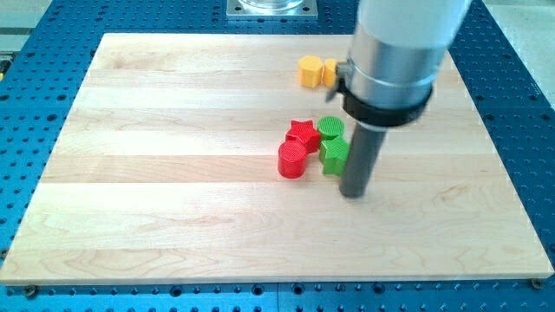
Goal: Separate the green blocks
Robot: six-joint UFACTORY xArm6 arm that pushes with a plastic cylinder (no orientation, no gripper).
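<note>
- Pale wooden board (173, 130) on blue perforated table (512, 104).
- Green cylinder (330, 128) touches green star-like block (333, 154) below it, mid-board.
- My tip (354, 192), a bare rod holding nothing, sits beside that lower green block's right.
- Red star (303, 133), red cylinder (292, 160) adjoin at left.

Pale grey cylinder, black collar — my tip (353, 192) ends a dark rod.

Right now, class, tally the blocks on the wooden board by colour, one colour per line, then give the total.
Red: 2, a red star and a red cylinder
Green: 2, a green cylinder and a green block
Yellow: 2, a yellow block and a second yellow block partly hidden by the arm
Total: 6
</note>
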